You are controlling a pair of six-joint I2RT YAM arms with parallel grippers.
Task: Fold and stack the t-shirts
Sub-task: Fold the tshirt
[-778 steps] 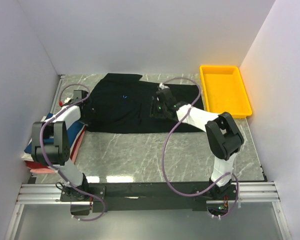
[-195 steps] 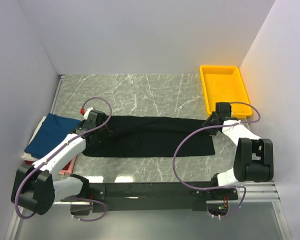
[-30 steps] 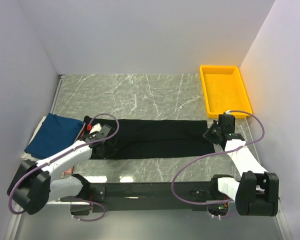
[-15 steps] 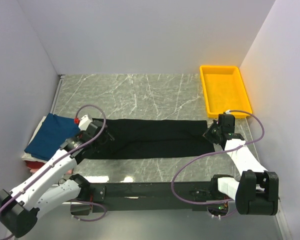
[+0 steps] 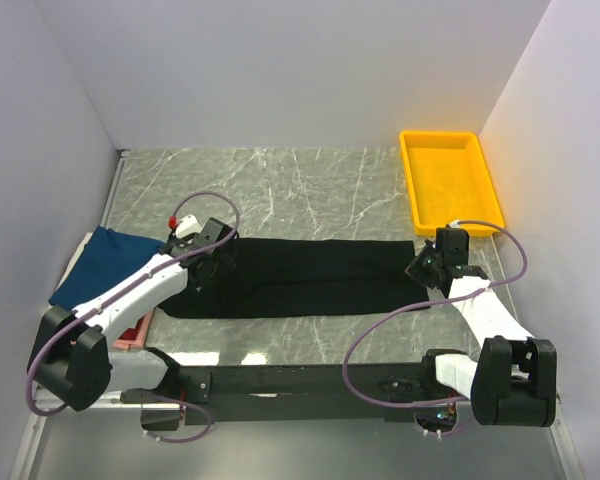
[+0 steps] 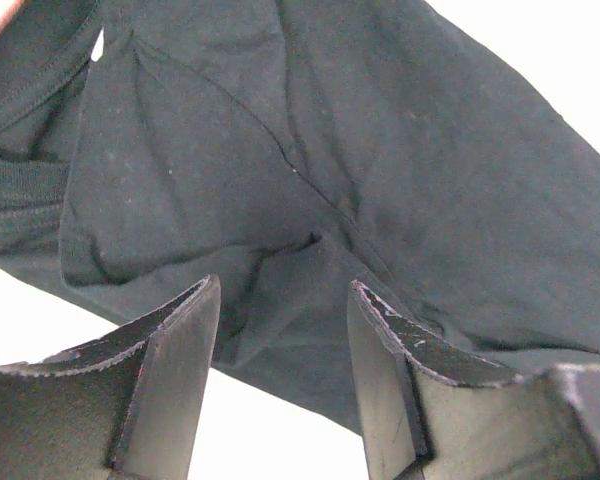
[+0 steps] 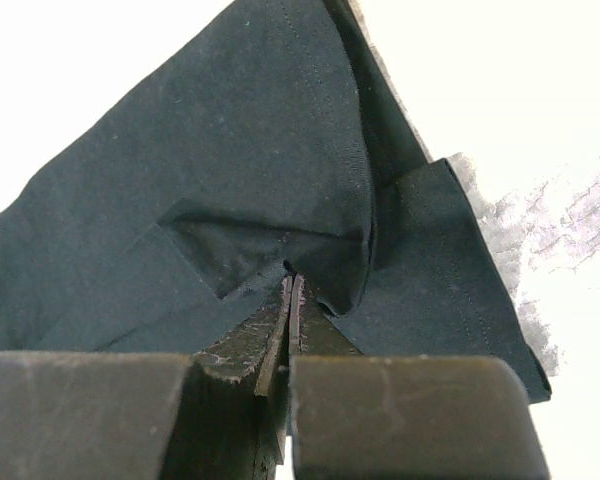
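The black t-shirt lies folded into a long narrow band across the middle of the table. My left gripper hovers over its left end, near the collar, jaws open with only the cloth lying beneath them. At the band's right end my right gripper is shut on a pinched fold of the black cloth, which tents up to its tips. A folded navy-blue t-shirt tops a pile at the far left, with a pink edge showing below it.
A yellow tray stands at the back right, just behind my right gripper. White walls close in the table on the left, back and right. The dark rail with the arm bases runs along the near edge.
My left gripper has opened and let go of the shirt's left end, shifting slightly while its arm swung. The right gripper has moved to the right and shut on the cloth.
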